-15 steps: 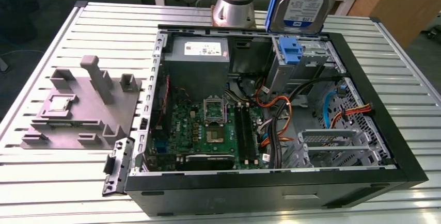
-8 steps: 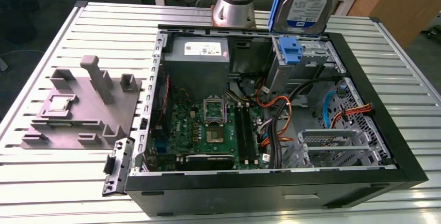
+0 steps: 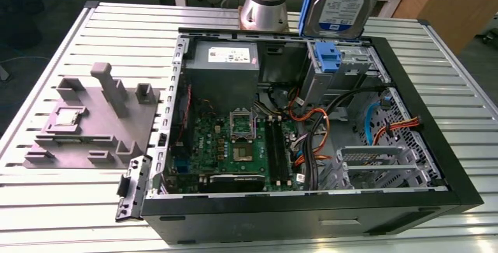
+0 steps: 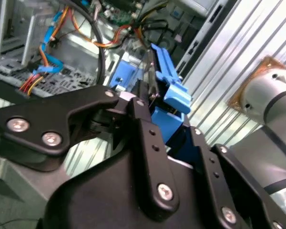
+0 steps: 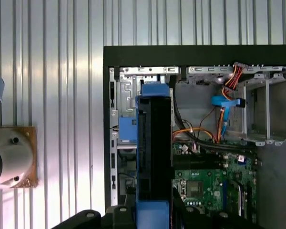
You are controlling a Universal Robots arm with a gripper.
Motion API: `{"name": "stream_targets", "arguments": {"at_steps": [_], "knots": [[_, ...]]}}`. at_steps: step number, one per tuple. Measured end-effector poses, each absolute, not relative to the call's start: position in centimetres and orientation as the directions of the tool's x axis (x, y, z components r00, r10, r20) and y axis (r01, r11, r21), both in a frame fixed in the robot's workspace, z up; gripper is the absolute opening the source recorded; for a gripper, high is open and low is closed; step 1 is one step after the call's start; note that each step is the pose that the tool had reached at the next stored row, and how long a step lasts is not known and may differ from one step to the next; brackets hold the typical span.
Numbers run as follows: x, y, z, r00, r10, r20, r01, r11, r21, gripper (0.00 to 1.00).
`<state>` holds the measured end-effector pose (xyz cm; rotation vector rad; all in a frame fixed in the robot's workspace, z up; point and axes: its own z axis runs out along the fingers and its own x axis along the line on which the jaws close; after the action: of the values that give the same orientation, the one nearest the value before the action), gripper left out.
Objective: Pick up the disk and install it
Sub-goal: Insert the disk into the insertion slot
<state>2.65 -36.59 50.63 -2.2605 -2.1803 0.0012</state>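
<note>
- The pincer (image 4: 163,117) is clamped on the disk (image 3: 343,2), its black fingers (image 4: 142,125) pressing the blue carrier frame from both sides. The disk hangs on edge, high over the far corner of the open computer case (image 3: 311,205), touching nothing else.
- To my eye the grip sits on plastic at one end of the carrier. If that frame flexes or the fingers slide, the disk could tilt or drop out, and the motherboard (image 3: 233,148) and the case metal lie right under it.
- A blue bracket (image 3: 330,58) stands in the drive cage (image 3: 356,60) just below the disk. If the disk goes down a little out of line, its frame may catch on that bracket or on the cage's edge and jam halfway.
- In the first wrist view the disk looks close to square with the case walls, but I cannot tell how well it lines up with the slot. A small twist could wedge it.
- Orange and black cables (image 3: 315,119) loop near the cage. A low pass could hook one, tugging a plug or pushing the disk off course.
- The case sits loose on the slatted tabletop (image 3: 78,206), as far as I can see. A hard push into the cage might shove the whole case sideways.
- The grey fixture (image 3: 101,113) is well apart on the exterior view's left, so I see no danger there.
</note>
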Motion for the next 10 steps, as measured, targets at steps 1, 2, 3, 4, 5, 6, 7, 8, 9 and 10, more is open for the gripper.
{"name": "stream_targets", "arguments": {"at_steps": [1, 2, 3, 4, 5, 6, 7, 8, 9, 10], "knots": [[2.65, -36.59, 50.63, 0.036, 0.999, 0.0, 0.999, -0.036, -0.001, 0.37], [2.64, -36.59, 50.63, 0.036, 0.999, 0.0, 0.999, -0.036, -0.001, 0.37], [2.63, -36.59, 50.63, 0.036, 0.999, 0.0, 0.999, -0.036, -0.001, 0.37], [2.63, -36.59, 50.63, 0.036, 0.999, 0.0, 0.999, -0.036, -0.001, 0.37], [2.62, -36.59, 50.63, 0.036, 0.999, 0.0, 0.999, -0.036, -0.001, 0.37], [2.62, -36.59, 50.63, 0.036, 0.999, 0.0, 0.999, -0.036, -0.001, 0.37], [2.61, -36.59, 50.62, 0.036, 0.999, 0.0, 0.999, -0.036, -0.001, 0.37], [2.6, -36.59, 50.62, 0.036, 0.999, 0.0, 0.999, -0.036, -0.001, 0.37], [2.6, -36.59, 50.62, 0.036, 0.999, 0.0, 0.999, -0.036, -0.001, 0.37], [2.59, -36.59, 50.62, 0.036, 0.999, 0.0, 0.999, -0.036, -0.001, 0.37]]}}
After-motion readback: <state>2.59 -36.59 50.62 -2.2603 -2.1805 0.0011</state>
